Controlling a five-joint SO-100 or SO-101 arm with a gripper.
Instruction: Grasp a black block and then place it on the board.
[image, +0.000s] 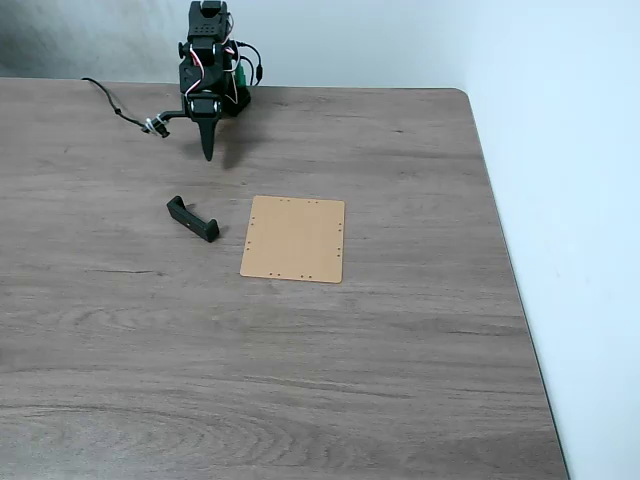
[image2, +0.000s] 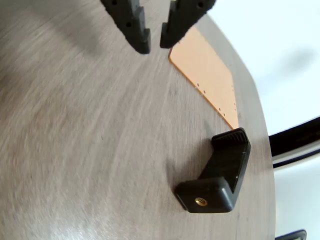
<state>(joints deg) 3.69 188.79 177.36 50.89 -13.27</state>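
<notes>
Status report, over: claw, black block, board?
Claw nearly shut, empty, above the table. Black block on the table, left of board in fixed view. Nothing in between.

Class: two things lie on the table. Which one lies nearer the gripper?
The black block, lying left of the tan board in the fixed view, nearer the gripper.

1. The black block (image: 192, 218) is showing matte black, with what may be a small brass-coloured dot on one end in the wrist view.
2. The board (image: 294, 239) is showing plain tan.
3. The table (image: 400, 350) is showing grey-brown wood grain.
</notes>
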